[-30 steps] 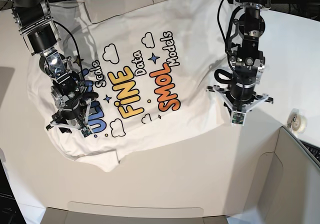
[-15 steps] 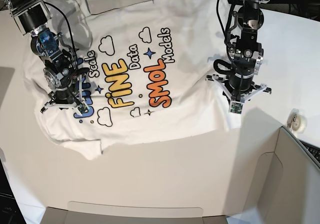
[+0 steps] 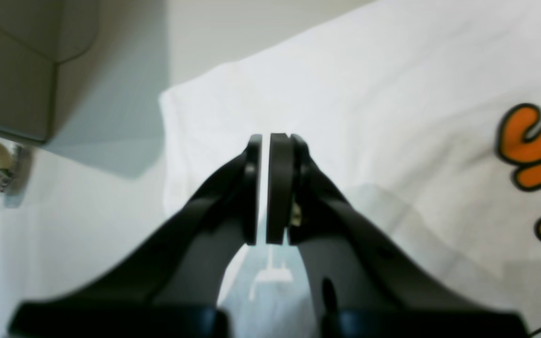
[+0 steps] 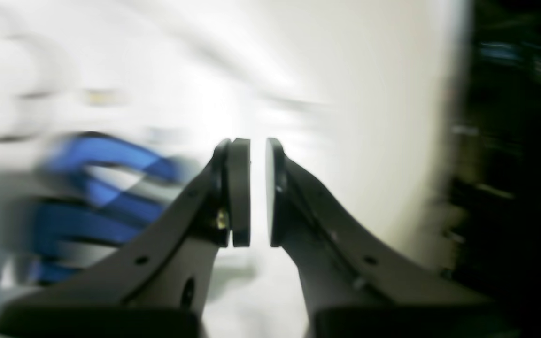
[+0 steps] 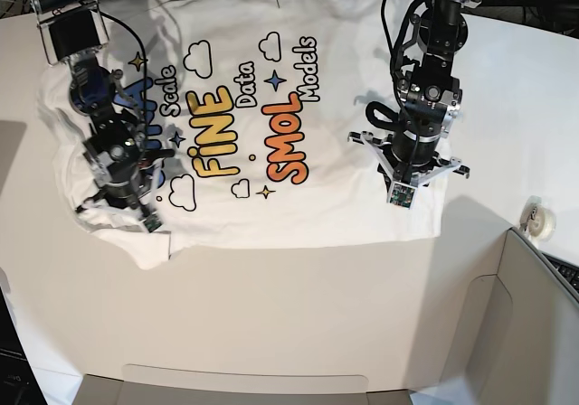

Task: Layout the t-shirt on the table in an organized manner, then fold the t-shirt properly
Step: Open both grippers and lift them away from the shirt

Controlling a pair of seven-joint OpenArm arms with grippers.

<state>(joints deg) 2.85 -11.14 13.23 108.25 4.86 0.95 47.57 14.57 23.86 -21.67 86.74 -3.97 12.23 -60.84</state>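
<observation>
Item: t-shirt [image 5: 271,152], white, print side up, spread across the far half of my surface [image 5: 289,306]; lower hem roughly straight, a small flap of cloth poking out at its left corner.

Containers: grey-white box [image 5: 534,324] at the near right corner; its contents cannot be seen. A tape roll [image 5: 540,220] sits just beside it on the surface.

My left pincer [image 3: 265,188]: pads nearly together, only a sliver of gap, nothing between them; it hangs over the shirt's plain right edge. My right pincer [image 4: 257,192]: pads close, a narrow slot between them; whether cloth is caught there I cannot tell.

View differences: the left wrist view shows the shirt's corner, the orange lettering, the box and tape roll up close. The right wrist view is blurred, showing only blue lettering and white cloth. The base view alone shows most of the print.

Change from a second ago: the shirt lies farther back and flatter, and both arms have shifted.
</observation>
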